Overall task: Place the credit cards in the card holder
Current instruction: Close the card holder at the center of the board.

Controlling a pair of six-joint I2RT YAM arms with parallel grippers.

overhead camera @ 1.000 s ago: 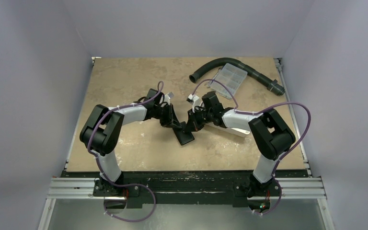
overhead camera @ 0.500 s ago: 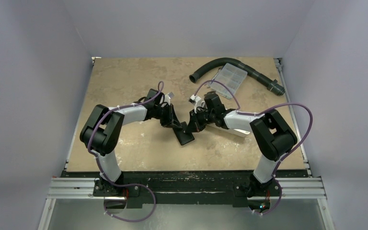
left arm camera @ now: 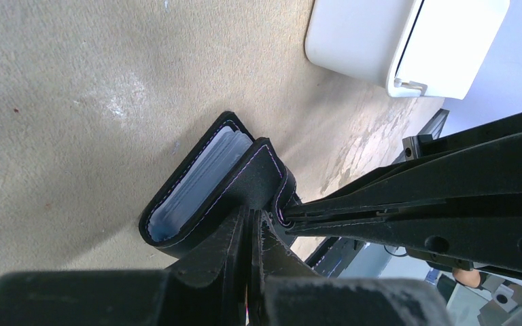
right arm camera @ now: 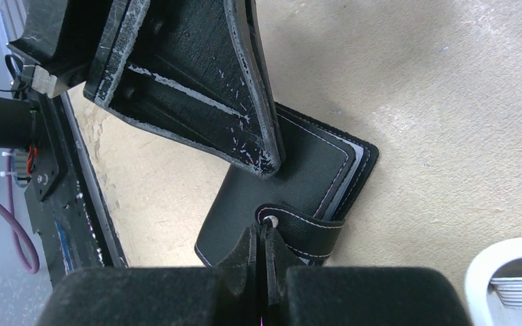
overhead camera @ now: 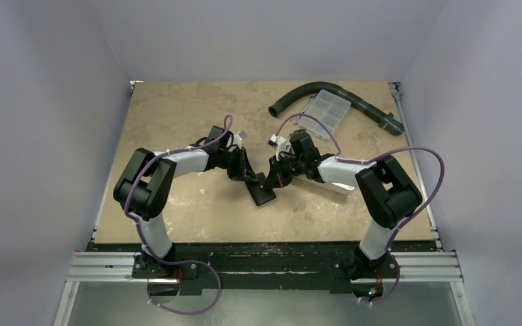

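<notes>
The black card holder (overhead camera: 264, 192) lies folded on the table at the middle. Pale blue-grey layers show between its covers (left arm camera: 200, 180). No loose credit cards are in view, and I cannot tell whether those layers are cards. My left gripper (overhead camera: 250, 178) is shut, its tips (left arm camera: 253, 216) resting on the holder's upper cover. My right gripper (overhead camera: 272, 182) is shut too. Its tips (right arm camera: 264, 232) touch the end of the strap at the silver snap (right arm camera: 270, 220). The strap wraps round the holder's edge (right arm camera: 312, 227). The two grippers meet over the holder from opposite sides.
A white rectangular tray (overhead camera: 336, 185) sits just right of the holder, under the right forearm, and shows in the wrist views (left arm camera: 394, 41) (right arm camera: 510, 278). At the back right lie a black curved hose (overhead camera: 353, 95) and a clear compartment box (overhead camera: 327, 109).
The right arm has shifted very slightly to the right. The card holder and the left arm have not visibly moved.
</notes>
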